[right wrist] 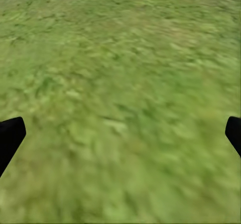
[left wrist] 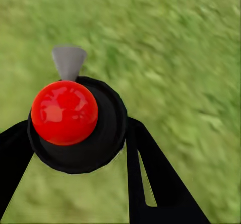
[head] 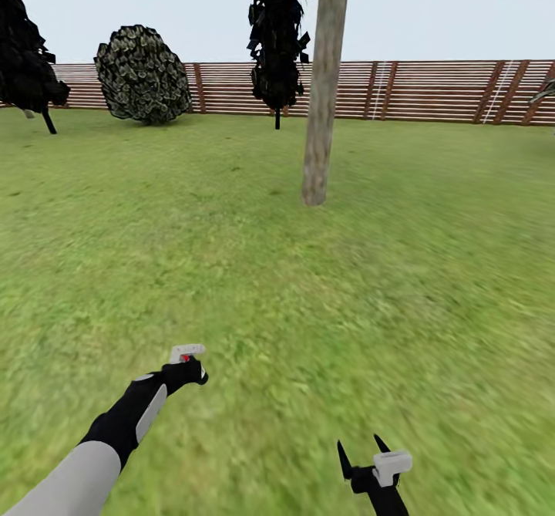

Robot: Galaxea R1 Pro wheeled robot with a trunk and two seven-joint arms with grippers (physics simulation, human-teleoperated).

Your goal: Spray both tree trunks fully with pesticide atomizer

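The pesticide atomizer [head: 186, 354] sits in my left gripper [head: 190, 369], low over the grass at the lower left; only a red spot of it shows at the gripper. Up close in the left wrist view, the atomizer [left wrist: 75, 123] is a black round body with a red knob and a grey nozzle, and the left gripper [left wrist: 75, 148] is shut on it. A tall leaning grey-brown tree trunk [head: 324, 99] rises from the lawn ahead, a few metres off. My right gripper [head: 361, 453] stands open at the lower right, and the right gripper [right wrist: 120, 133] holds nothing over grass.
Green lawn [head: 308, 284] stretches to a brown slatted fence [head: 432, 90]. A rounded bush [head: 142, 75] stands at the back left. Dark-foliaged trees stand by the fence at the centre [head: 277, 38] and the far left [head: 23, 53].
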